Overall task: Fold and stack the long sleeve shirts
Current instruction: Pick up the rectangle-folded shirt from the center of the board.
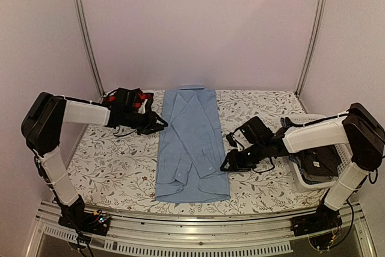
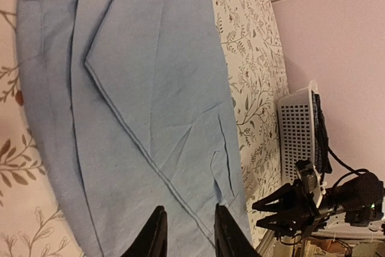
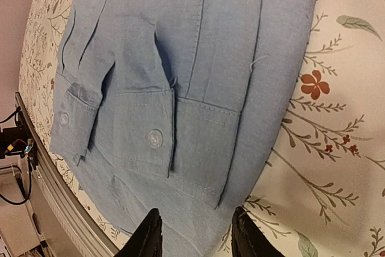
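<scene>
White basket (image 2: pixel 295 130) holds dark shirts (image 1: pixel 319 162); blue shirt (image 1: pixel 192 142) lies outside.

Under your right gripper (image 3: pixel 195 221) the light blue shirt (image 3: pixel 198 58) is matt woven cloth, softly creased, its cuff button (image 3: pixel 155 138) glossy plastic. Beside it the floral tablecloth (image 3: pixel 343 88) looks smooth and matt; beyond your left gripper (image 2: pixel 189 215), the basket (image 2: pixel 295 130) is perforated white plastic.
</scene>
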Controlling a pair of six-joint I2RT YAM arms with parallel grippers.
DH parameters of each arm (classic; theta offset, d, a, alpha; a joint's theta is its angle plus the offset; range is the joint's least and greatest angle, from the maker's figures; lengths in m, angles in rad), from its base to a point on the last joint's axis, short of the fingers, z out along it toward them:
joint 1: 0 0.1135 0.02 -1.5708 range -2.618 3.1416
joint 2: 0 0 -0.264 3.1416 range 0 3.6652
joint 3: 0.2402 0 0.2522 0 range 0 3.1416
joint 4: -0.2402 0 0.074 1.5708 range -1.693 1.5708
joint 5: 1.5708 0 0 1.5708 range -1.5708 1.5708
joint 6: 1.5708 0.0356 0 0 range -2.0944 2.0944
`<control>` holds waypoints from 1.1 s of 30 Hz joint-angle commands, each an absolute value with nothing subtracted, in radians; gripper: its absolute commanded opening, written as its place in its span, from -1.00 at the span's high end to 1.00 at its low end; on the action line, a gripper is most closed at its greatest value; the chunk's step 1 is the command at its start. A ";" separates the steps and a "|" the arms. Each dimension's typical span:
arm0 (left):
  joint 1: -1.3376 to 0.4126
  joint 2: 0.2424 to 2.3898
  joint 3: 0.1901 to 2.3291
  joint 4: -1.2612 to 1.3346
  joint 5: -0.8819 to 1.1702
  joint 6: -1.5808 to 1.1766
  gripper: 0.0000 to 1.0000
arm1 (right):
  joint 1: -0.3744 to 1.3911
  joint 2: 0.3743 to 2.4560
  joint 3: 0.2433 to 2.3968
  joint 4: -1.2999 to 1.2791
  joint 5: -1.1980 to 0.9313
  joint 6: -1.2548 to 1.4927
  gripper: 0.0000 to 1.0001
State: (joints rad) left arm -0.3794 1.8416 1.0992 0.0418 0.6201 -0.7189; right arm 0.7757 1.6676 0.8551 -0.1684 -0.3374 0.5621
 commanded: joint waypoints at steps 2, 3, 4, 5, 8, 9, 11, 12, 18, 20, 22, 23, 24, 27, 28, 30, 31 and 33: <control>-0.389 1.690 0.875 0.004 0.597 -0.706 0.45 | 0.768 1.621 0.800 -0.118 -0.384 0.611 0.19; -0.389 1.661 0.843 0.003 0.595 -0.704 0.44 | 0.768 1.613 0.790 -0.116 -0.384 0.618 0.17; -0.389 1.634 0.812 -0.029 0.595 -0.702 0.43 | 0.769 1.607 0.780 -0.114 -0.385 0.623 0.15; -0.391 1.607 0.781 -0.039 0.595 -0.704 0.42 | 0.769 1.601 0.772 -0.112 -0.386 0.630 0.12; -0.396 1.544 0.703 -0.050 0.598 -0.711 0.41 | 0.767 1.594 0.751 -0.103 -0.393 0.647 0.06; -0.399 1.528 0.678 -0.051 0.598 -0.714 0.41 | 0.767 1.594 0.744 -0.097 -0.395 0.657 0.05; -0.410 1.503 0.634 -0.050 0.592 -0.722 0.41 | 0.765 1.592 0.732 -0.083 -0.397 0.672 0.02; -0.417 1.494 0.612 -0.045 0.592 -0.729 0.40 | 0.761 1.592 0.725 -0.074 -0.401 0.685 0.01; -0.454 1.488 0.530 0.022 0.595 -0.757 0.33 | 0.750 1.597 0.676 0.006 -0.414 0.763 -0.01; -0.466 1.498 0.524 0.036 0.592 -0.765 0.32 | 0.747 1.605 0.667 0.038 -0.413 0.784 0.00; -0.477 1.507 0.524 0.030 0.577 -0.769 0.32 | 0.745 1.609 0.659 0.055 -0.410 0.804 0.00; -0.482 1.512 0.525 0.027 0.570 -0.769 0.32 | 0.744 1.609 0.657 0.061 -0.407 0.810 0.00; -0.489 1.514 0.525 0.022 0.562 -0.770 0.32 | 0.744 1.609 0.656 0.065 -0.403 0.816 0.00; -0.514 1.520 0.521 0.014 0.552 -0.778 0.31 | 0.740 1.610 0.653 0.070 -0.400 0.822 0.01; -0.520 1.524 0.522 0.013 0.550 -0.782 0.31 | 0.738 1.612 0.653 0.072 -0.400 0.822 0.02; -0.532 1.528 0.521 0.003 0.549 -0.784 0.32 | 0.736 1.618 0.653 0.078 -0.405 0.822 0.03; -0.540 1.526 0.521 0.003 0.547 -0.786 0.32 | 0.735 1.621 0.655 0.081 -0.409 0.821 0.03; -0.550 1.517 0.517 -0.036 0.543 -0.792 0.32 | 0.735 1.627 0.654 0.089 -0.416 0.820 0.04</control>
